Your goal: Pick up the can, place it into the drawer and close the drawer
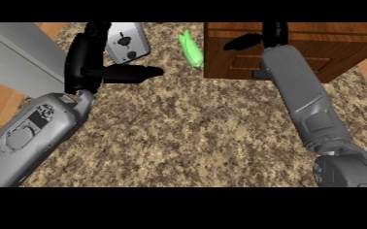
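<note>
Can lying far left, probably light, rigid, slick; left hand hovering open beside it; grab across its sides.

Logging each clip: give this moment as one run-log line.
left hand: open beside can | right hand: at drawer, fingers unclear | can: on counter | green object: beside drawer

I could read no words, brands or numbers anywhere. The grey can beside my left hand carried only dark blotches on its side, shapes rather than letters. The wooden drawer showed plain grain and no label. The panel on my left forearm had dark outlines but no writing that I could make out.
</note>
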Robot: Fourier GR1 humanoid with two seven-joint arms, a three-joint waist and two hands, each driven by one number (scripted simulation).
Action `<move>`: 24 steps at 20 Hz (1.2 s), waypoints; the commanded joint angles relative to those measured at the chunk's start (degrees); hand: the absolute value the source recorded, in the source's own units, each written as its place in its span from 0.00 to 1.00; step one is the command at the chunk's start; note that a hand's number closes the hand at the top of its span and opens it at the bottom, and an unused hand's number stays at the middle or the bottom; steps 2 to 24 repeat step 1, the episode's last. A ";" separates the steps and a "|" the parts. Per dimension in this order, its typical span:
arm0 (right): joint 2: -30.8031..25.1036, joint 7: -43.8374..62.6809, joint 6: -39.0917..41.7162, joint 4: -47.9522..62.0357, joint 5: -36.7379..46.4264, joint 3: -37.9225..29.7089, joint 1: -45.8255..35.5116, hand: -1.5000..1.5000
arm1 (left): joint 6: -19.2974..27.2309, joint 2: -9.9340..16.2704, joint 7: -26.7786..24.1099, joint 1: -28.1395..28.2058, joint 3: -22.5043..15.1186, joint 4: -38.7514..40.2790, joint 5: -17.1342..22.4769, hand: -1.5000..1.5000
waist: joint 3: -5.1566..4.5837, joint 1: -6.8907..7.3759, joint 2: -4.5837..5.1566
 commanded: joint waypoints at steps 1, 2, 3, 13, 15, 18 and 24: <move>1.66 -1.72 1.29 -1.06 -5.47 -3.72 -2.47 0.00 | -0.64 -0.29 -1.07 1.78 1.13 0.14 -0.83 0.00 | -0.31 -0.28 -0.52; 1.66 -1.72 1.29 -1.06 -5.47 -3.72 -2.47 0.00 | -0.64 -0.29 -1.07 1.78 1.13 0.14 -0.83 0.00 | -0.31 -0.28 -0.52; 1.66 -1.72 1.29 -1.06 -5.47 -3.72 -2.47 0.00 | -0.64 -0.29 -1.07 1.78 1.13 0.14 -0.83 0.00 | -0.31 -0.28 -0.52; 1.66 -1.72 1.29 -1.06 -5.47 -3.72 -2.47 0.00 | -0.64 -0.29 -1.07 1.78 1.13 0.14 -0.83 0.00 | -0.31 -0.28 -0.52; 1.66 -1.72 1.29 -1.06 -5.47 -3.72 -2.47 0.00 | -0.64 -0.29 -1.07 1.78 1.13 0.14 -0.83 0.00 | -0.31 -0.28 -0.52; 1.66 -1.72 1.29 -1.06 -5.47 -3.72 -2.47 0.00 | -0.64 -0.29 -1.07 1.78 1.13 0.14 -0.83 0.00 | -0.31 -0.28 -0.52; 1.66 -1.72 1.29 -1.06 -5.47 -3.72 -2.47 0.00 | -0.64 -0.29 -1.07 1.78 1.13 0.14 -0.83 0.00 | -0.31 -0.28 -0.52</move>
